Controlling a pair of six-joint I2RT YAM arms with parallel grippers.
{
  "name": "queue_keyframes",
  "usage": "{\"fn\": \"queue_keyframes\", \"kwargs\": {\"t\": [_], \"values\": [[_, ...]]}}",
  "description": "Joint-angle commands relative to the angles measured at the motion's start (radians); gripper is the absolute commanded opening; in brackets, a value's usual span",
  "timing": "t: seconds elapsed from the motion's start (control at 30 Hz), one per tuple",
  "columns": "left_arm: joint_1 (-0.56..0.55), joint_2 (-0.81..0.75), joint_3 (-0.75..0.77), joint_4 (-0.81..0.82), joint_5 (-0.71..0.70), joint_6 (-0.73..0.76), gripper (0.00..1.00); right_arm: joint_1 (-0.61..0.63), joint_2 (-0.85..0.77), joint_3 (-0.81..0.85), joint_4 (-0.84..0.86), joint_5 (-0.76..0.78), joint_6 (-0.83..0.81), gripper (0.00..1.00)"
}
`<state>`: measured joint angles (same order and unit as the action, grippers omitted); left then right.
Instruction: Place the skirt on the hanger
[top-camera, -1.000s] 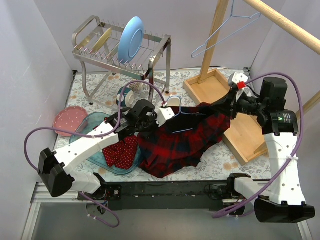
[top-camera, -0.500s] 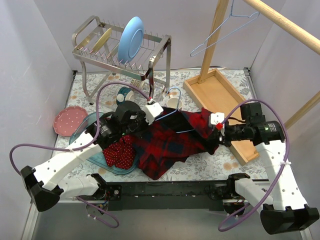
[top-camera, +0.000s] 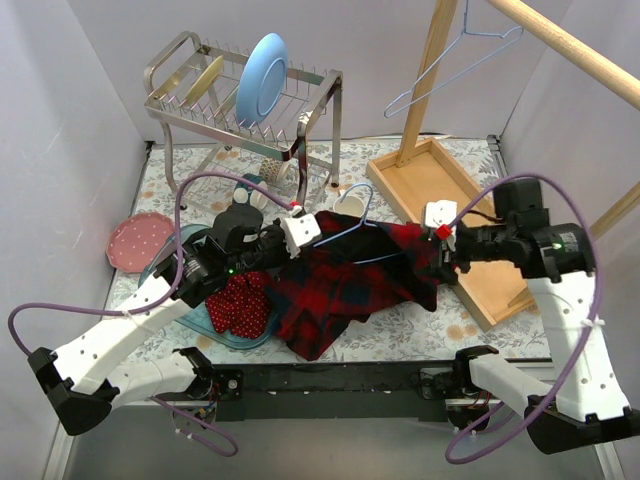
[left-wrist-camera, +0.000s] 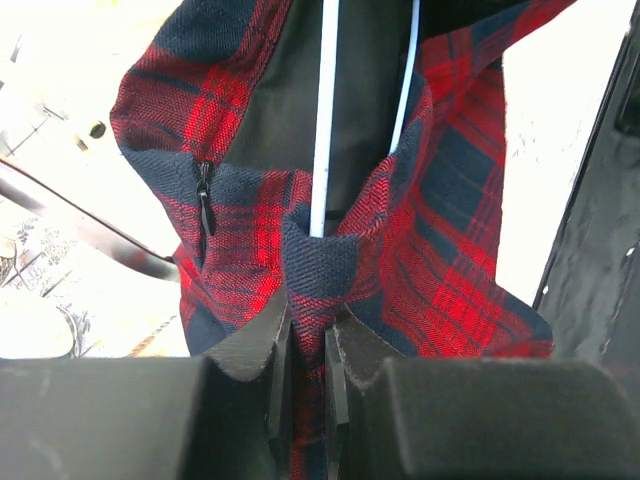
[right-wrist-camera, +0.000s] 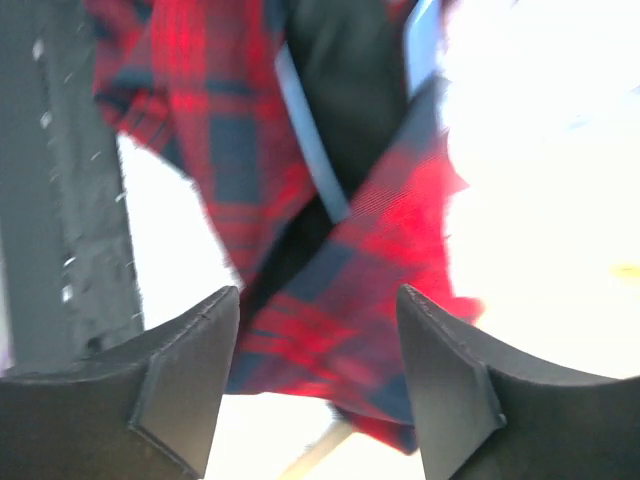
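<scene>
The skirt (top-camera: 240, 305), bright red with white dots, lies crumpled in a shallow blue dish (top-camera: 168, 268) left of centre, with no gripper on it. Beside it a dark red-and-navy plaid garment (top-camera: 345, 285) sprawls over the table with a light blue wire hanger (top-camera: 358, 196) threaded through it. My left gripper (top-camera: 296, 233) is shut on a fold of the plaid cloth (left-wrist-camera: 315, 265), just below the hanger's wire (left-wrist-camera: 324, 120). My right gripper (top-camera: 441, 243) stands open at the garment's right end, with plaid cloth (right-wrist-camera: 300, 320) and the hanger's wire (right-wrist-camera: 312, 150) beyond its fingers.
A second wire hanger (top-camera: 450, 62) hangs from the wooden rail at top right. A wooden tray (top-camera: 455, 190) and post stand on the right. At the back are a metal dish rack (top-camera: 200, 105) with a blue plate (top-camera: 262, 78) and cups (top-camera: 345, 203). A pink plate (top-camera: 133, 242) lies far left.
My right gripper has opened and let go of the plaid garment after carrying its end toward the table. The left gripper kept its hold and rose; the hanger's hook now shows.
</scene>
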<state>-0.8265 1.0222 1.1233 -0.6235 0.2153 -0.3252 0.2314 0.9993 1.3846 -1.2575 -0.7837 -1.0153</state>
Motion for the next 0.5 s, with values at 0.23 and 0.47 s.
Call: {"fn": "queue_keyframes", "kwargs": {"t": [0.23,0.47], "values": [[0.006,-0.062,-0.033,0.071,0.067,0.132,0.0,0.006,0.102,0.162,0.02,0.06,0.002,0.77],[0.006,-0.102,-0.06,0.082,0.07,0.133,0.0,0.019,0.188,0.033,-0.054,-0.052,-0.19,0.74]]}}
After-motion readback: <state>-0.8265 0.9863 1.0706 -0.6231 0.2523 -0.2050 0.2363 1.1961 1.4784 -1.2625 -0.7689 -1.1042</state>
